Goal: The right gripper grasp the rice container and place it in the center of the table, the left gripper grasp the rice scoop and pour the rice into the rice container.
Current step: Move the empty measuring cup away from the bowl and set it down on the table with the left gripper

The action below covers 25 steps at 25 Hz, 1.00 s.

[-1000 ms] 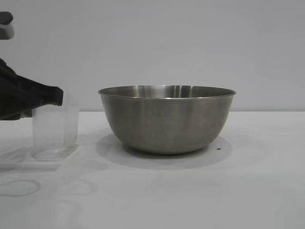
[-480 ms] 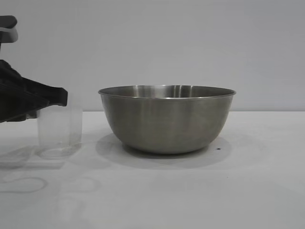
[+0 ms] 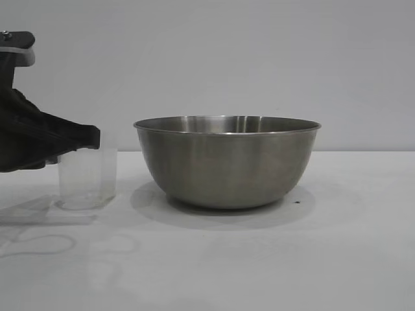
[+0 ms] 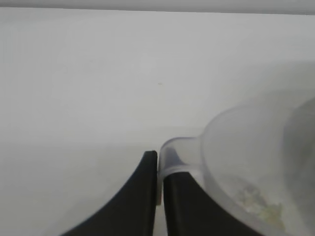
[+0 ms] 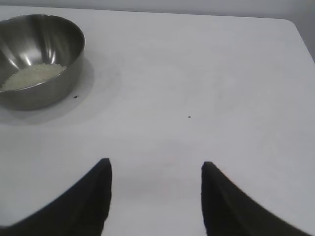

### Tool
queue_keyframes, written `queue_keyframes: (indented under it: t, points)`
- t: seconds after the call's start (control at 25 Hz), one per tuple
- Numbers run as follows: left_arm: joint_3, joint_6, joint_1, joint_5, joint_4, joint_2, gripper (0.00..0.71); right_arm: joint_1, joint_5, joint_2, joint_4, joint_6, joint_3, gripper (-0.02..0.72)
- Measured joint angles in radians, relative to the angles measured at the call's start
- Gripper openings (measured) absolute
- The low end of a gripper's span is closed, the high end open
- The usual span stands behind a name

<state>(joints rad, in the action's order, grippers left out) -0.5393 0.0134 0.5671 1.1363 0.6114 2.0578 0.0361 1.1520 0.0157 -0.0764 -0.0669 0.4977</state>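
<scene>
In the exterior view, the rice container, a wide brushed-steel bowl, stands upright near the middle of the white desk; its inside is hidden from this level angle. To its left, apart from it, the rice scoop, a small translucent plastic measuring cup, stands upright with its base on or just above the desk; I cannot tell which. It looks almost empty from this side. The left claw reaches in from the left edge, tilted slightly downward, with its black tip at the scoop's upper rim. In the left wrist view, the left claw is clenched on the scoop's side handle, its 2 fingers pressed nearly together around the thin tab. The rice scoop fills the area beside them, and a few pale grains cling inside its wall. In the right wrist view, the right claw hangs above bare desk with its 2 fingers spread wide and grasping nothing. The rice container sits well apart from it, farther off, with a low heap of white rice lying in its bottom.
</scene>
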Motion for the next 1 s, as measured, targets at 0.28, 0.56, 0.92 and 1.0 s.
queue_keyframes:
  t: [0.28, 0.56, 0.92, 1.0]
  points:
    - [-0.021, 0.014, -0.055, 0.0, -0.041, 0.004, 0.0, 0.0, 0.0, 0.0, 0.0, 0.0, 0.0, 0.379]
    - [-0.043, 0.014, -0.086, 0.0, -0.102, 0.028, 0.0, 0.0, 0.0, 0.0, 0.0, 0.0, 0.0, 0.379]
    - [-0.043, 0.014, -0.086, 0.0, -0.106, 0.037, 0.0, 0.0, 0.0, 0.0, 0.0, 0.0, 0.0, 0.379]
    - [-0.043, 0.014, -0.086, 0.0, -0.106, 0.04, 0.0, 0.0, 0.0, 0.0, 0.0, 0.0, 0.0, 0.379]
